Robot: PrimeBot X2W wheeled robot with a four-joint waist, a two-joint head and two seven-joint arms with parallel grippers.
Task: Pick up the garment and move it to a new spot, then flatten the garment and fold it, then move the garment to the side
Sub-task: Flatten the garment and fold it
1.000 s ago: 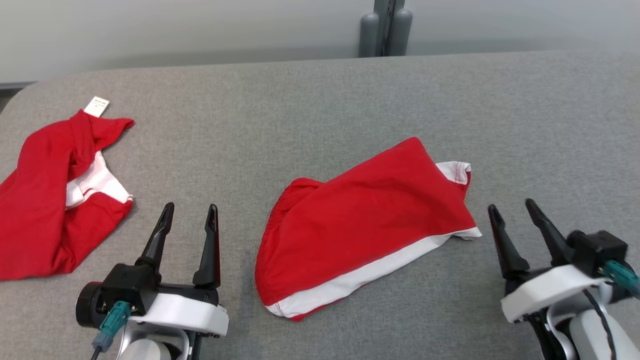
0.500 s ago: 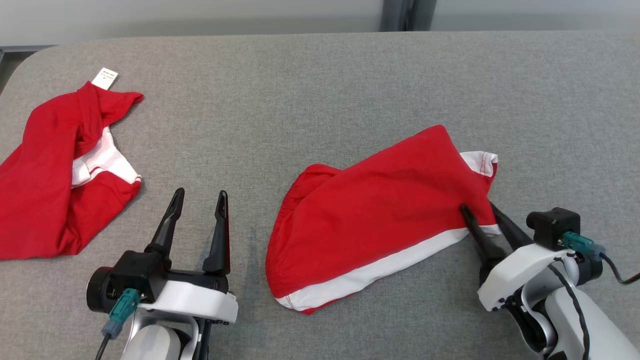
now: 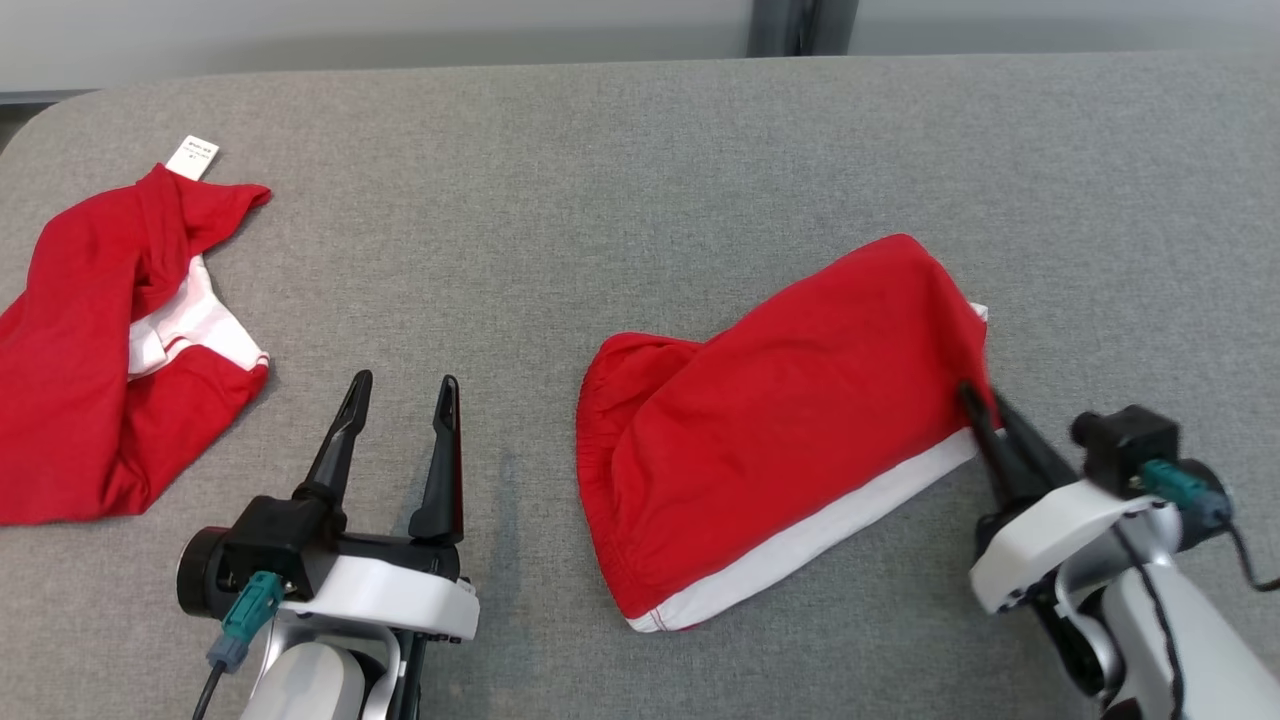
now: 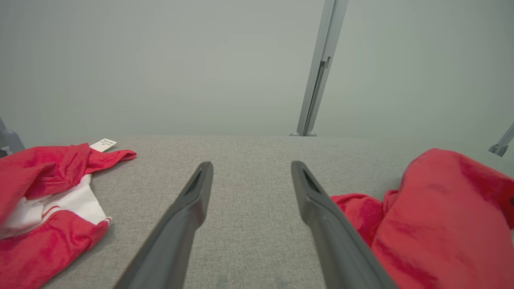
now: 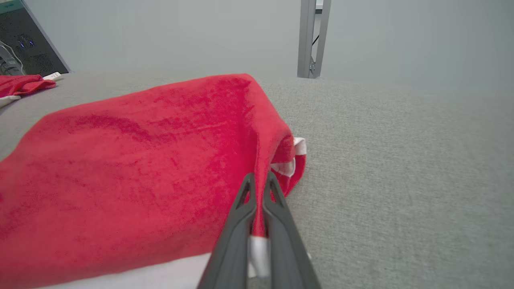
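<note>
Right gripper (image 3: 982, 400), open second ago, now pinches red garment (image 3: 780, 440) at corner, hem raised; left gripper (image 3: 406, 378) idle, fingers spread wide.

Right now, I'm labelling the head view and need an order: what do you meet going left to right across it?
crumpled red garment → left gripper, fingers apart → white-banded red garment → right gripper, fingers shut on that garment's edge
</note>
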